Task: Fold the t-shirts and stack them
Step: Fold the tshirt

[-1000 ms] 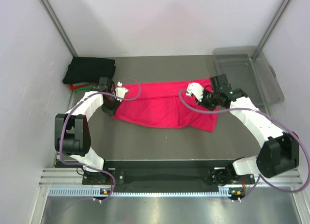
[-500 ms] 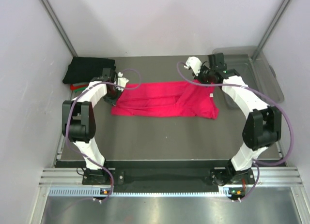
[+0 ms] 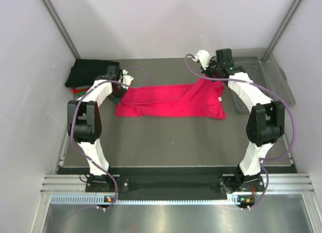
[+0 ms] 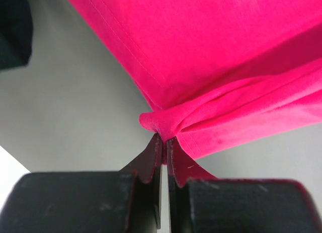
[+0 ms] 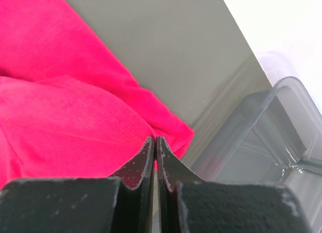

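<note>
The left hand [image 4: 163, 140] was clamped on a bunched corner of the pinkish-red t-shirt [image 3: 171, 102], and the right hand [image 5: 154, 142] was pinched shut on its opposite far corner. Between the 2 hands the shirt was spread across the counter [image 3: 166, 142]. A folded black t-shirt [image 3: 93, 72] was seen at the far left, near the left hand, and a clear bin [image 3: 274, 79] at the far right.

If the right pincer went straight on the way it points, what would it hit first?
The pink shirt: the right pincer is shut on its edge. Past that fold, probably bare table; the clear bin lies off to the right of that line, though depth is unclear.
</note>
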